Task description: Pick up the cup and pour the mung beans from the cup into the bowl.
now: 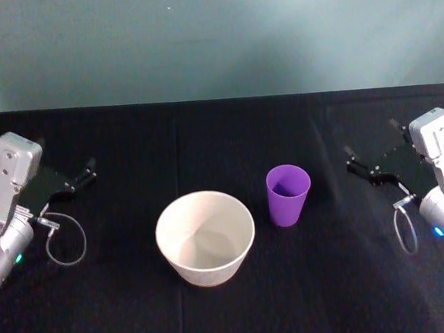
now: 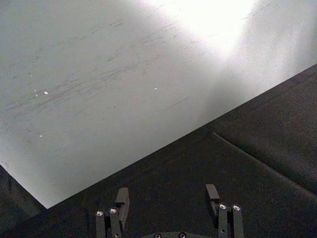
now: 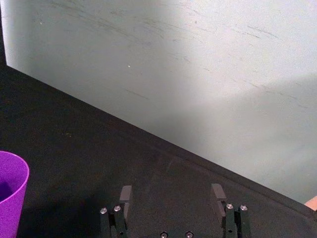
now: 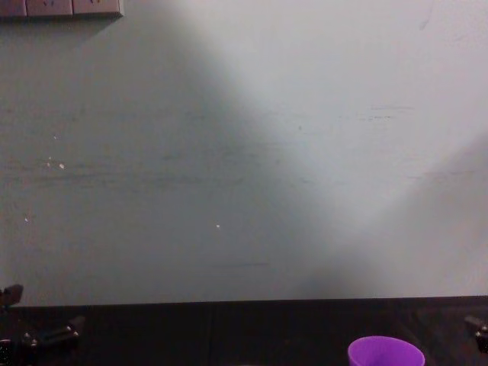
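One cup [image 1: 289,194] and one bowl [image 1: 206,238] stand on the black cloth [image 1: 129,142] before me, and I have two pincers.

The cup is bright purple plastic, smooth and without a handle. It tapers from a wide round rim to a narrower base and stands upright with the rim up. It is at about two o'clock from the bowl, near it but not touching. Its inside is purple too, but I cannot tell what it holds. The bowl is off-white and round, with a thick smooth wall that narrows toward the foot. It is wider than the cup, and its inside is pale and matte.

My left pincer [image 2: 167,191] hangs at nine o'clock from the bowl, well apart from it, over the cloth's left edge. Its two black fingers are spread wide, with nothing between them. My right pincer [image 3: 171,189] hangs at three o'clock from the cup, also well apart. Its fingers are spread the same way and grip nothing. The fingers are flat dark bars joined by small silvery screws, and the arms behind them are light grey. Two thin wire loops [image 1: 66,242] hang down, one from each wrist.

The cloth is soft and matte, with a faint seam. Behind it rises a pale grey-green wall [image 4: 244,152], scuffed with fine scratches. A row of pale plates [image 4: 61,7] sits high on the wall at eleven o'clock, and I can read no writing on them.
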Available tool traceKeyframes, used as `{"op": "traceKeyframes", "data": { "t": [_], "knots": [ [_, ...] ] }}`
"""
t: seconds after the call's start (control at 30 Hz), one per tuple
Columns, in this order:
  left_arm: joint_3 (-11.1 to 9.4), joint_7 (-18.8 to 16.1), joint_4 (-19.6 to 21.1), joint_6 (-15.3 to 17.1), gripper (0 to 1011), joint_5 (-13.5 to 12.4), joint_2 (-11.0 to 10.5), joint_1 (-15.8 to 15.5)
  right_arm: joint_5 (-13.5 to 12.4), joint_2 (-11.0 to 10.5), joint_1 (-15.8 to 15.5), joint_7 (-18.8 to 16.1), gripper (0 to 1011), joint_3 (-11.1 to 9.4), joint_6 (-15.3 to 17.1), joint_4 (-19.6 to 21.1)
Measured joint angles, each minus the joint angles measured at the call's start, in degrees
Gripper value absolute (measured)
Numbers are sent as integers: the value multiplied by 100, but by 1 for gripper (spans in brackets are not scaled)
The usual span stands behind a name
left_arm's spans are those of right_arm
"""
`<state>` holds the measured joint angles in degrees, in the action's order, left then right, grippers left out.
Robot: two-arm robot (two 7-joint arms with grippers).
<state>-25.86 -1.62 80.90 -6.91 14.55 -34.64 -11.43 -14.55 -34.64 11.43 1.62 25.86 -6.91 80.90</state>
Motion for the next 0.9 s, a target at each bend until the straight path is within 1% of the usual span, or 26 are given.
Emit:
{"op": "traceKeyframes", "data": {
  "t": [0.9],
  "knots": [
    [0,0,0,0,1000,0,0,0,0,0,0,0,1004,0,0,0]
  ]
}}
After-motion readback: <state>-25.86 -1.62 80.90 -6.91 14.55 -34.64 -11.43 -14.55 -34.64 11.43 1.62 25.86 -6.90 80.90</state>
